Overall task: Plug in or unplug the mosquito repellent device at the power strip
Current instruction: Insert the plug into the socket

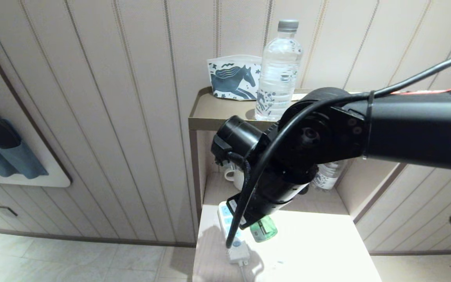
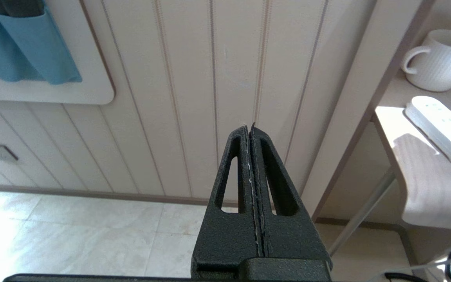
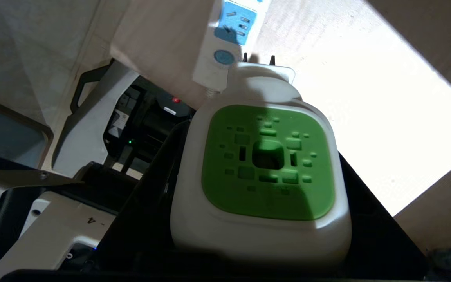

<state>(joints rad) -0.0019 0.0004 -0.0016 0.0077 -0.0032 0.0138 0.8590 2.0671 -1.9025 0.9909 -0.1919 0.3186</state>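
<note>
The mosquito repellent device (image 3: 262, 176), a small white plastic vaporizer head with a square green perforated top and a translucent green bottle (image 1: 264, 230), is held above the table, just beside the long white plastic power strip (image 1: 231, 231). The black right gripper (image 3: 262, 219) is clamped on it: its dark fingers press the two sides of the white head. In the right wrist view the two metal prongs (image 3: 257, 59) stick out of the far end of the device and point toward the table surface beside the power strip; they are not in any socket. Near the prongs, the power strip shows one light-blue socket face (image 3: 235, 21) and a round blue button (image 3: 222, 57).

The power strip lies on the pale wooden table (image 1: 311, 254), along its left edge, with its white cord going off the near edge. Behind the power strip, in the lower shelf, stand a white ribbed ceramic mug (image 2: 439, 58) and a clear plastic water bottle (image 1: 327, 175), partly hidden by the right arm. On the shelf above them stand a taller clear water bottle with a grey cap (image 1: 278, 70) and a white pouch with a dark blue horse picture (image 1: 235, 78).

The left gripper (image 2: 249, 127) is far to the left of the power strip, before the panelled wall (image 2: 194, 78), and its black fingers are pressed together with nothing between them.
</note>
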